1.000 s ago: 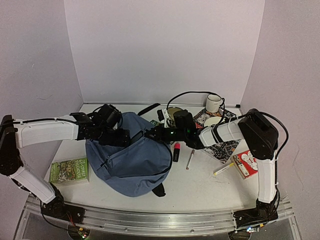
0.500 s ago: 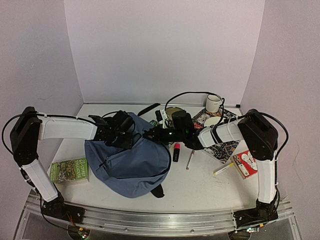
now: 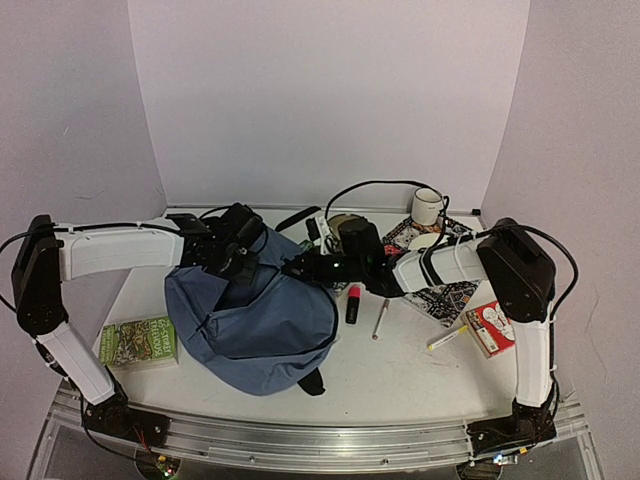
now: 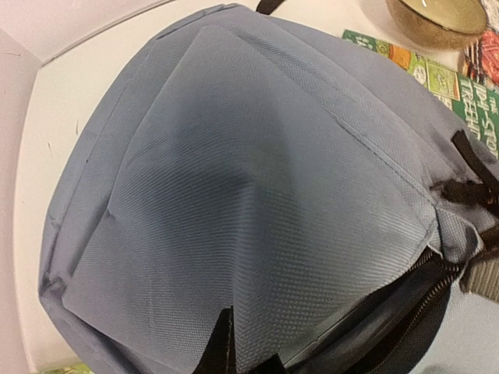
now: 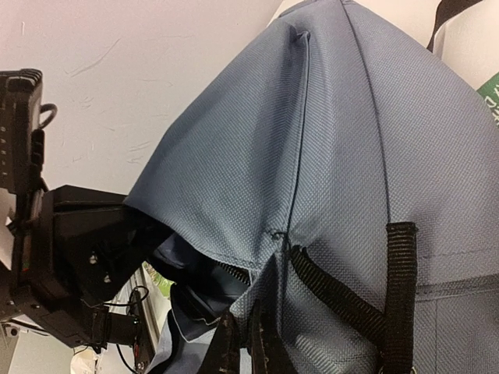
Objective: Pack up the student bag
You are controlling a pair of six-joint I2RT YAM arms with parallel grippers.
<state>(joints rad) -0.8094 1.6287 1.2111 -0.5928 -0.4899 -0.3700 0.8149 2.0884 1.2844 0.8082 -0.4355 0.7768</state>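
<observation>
The left gripper (image 3: 243, 264) has swung inward and clamped, joining the right gripper (image 3: 291, 268) in pinching the one soft slate-blue fabric backpack (image 3: 258, 325).

Two matching robot arms at work: the white-shelled, black-jointed left arm (image 3: 110, 250) and its twin, the right arm (image 3: 445, 265), pair smooth white tubular casings with chunky black joint housings. Their black bases are bolted to a ribbed aluminium rail (image 3: 300, 440) along the tabletop's near edge. A thin black cable (image 3: 385, 185) loops off the right arm, and a small green light (image 3: 333, 265) glows on its wrist. The matte black left gripper (image 3: 240, 270) and right gripper (image 5: 243, 347) have narrow flat fingers. The left wrist's boxy housing shows recessed screws and fine wires.
</observation>
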